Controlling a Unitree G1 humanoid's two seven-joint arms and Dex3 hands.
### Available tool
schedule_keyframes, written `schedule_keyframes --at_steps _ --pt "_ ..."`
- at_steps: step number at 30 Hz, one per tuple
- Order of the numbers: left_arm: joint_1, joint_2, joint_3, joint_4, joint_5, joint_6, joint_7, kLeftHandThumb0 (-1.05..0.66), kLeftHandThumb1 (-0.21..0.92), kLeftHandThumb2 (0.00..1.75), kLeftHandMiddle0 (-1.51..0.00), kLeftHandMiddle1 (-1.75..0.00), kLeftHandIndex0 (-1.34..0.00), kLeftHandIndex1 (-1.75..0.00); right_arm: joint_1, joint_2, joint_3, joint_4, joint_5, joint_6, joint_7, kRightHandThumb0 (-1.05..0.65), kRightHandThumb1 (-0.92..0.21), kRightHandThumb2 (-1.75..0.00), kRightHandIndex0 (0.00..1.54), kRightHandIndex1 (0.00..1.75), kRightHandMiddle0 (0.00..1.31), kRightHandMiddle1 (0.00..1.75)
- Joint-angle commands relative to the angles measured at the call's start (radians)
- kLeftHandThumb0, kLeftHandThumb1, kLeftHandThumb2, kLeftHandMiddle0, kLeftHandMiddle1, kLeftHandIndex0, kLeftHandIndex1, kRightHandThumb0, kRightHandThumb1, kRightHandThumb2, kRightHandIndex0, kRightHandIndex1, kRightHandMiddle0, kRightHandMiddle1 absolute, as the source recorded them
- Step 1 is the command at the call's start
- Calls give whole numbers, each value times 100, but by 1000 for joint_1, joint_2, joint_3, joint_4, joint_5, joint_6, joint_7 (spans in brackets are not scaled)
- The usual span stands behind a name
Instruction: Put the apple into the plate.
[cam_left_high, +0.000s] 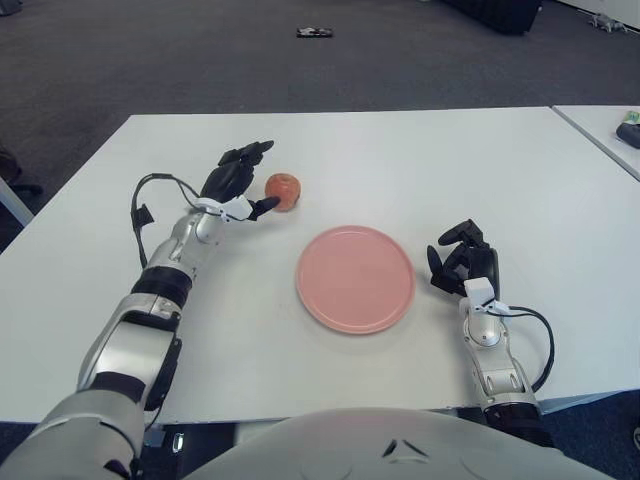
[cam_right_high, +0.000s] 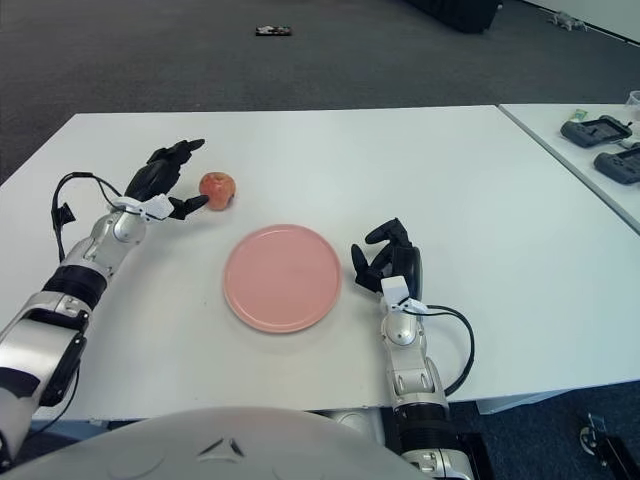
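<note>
A small red-orange apple (cam_left_high: 284, 190) sits on the white table (cam_left_high: 420, 170), beyond the left rim of a round pink plate (cam_left_high: 355, 278). My left hand (cam_left_high: 240, 178) is just left of the apple with its fingers spread open; the thumb tip (cam_left_high: 268, 204) reaches the apple's near left side and the upper fingers point over it. It holds nothing. My right hand (cam_left_high: 462, 260) shows just right of the plate, fingers loosely curled and empty.
A second white table (cam_right_high: 590, 150) at the far right carries dark devices (cam_right_high: 600, 132). A small dark object (cam_left_high: 314, 33) lies on the carpet beyond the table. Cables (cam_left_high: 150, 200) run along both forearms.
</note>
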Motion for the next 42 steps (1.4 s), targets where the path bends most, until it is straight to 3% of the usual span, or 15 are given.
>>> schedule_keyframes --at_steps 1,8,20,42 --pt "-54 25 -31 0 34 39 -37 -105 50 75 0 0 0 0 -6 -6 -6 13 -2 3 -4 -41 -54 -104 81 172 44 175" --pt "-149 8 -96 68 86 85 -72 -105 59 65 0 0 0 0 -2 -10 -5 9 -5 7 -2 -41 -54 -104 81 172 43 175" --pt "-275 -19 -196 201 141 115 -130 -105 62 61 0 0 0 0 -1 -5 -8 8 -5 12 -9 -41 -55 -103 80 173 43 175" --pt "-417 -121 -327 456 206 160 -127 -101 64 61 0 0 0 0 9 -11 -4 5 -16 -10 -30 -41 -55 -103 82 172 43 175"
